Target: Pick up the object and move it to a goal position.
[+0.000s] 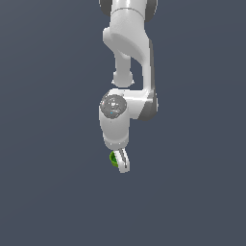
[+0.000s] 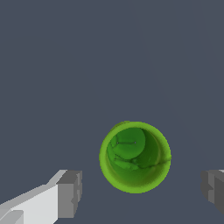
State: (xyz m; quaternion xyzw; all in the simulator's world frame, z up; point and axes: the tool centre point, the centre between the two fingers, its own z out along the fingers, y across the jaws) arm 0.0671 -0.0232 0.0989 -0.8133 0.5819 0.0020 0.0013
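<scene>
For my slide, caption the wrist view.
Green cup sits between the open fingers, gaps on both sides.

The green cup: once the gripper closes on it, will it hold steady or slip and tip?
The green cup looks rigid and probably light. Its round, smooth wall could slip or twist between the pads. Upright with its mouth open, it may tip if nudged high.

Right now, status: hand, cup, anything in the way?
Hand open, fingers either side of the cup, not touching. Green cup upright, mouth facing the wrist camera, not gripped. Nothing else in sight.
</scene>
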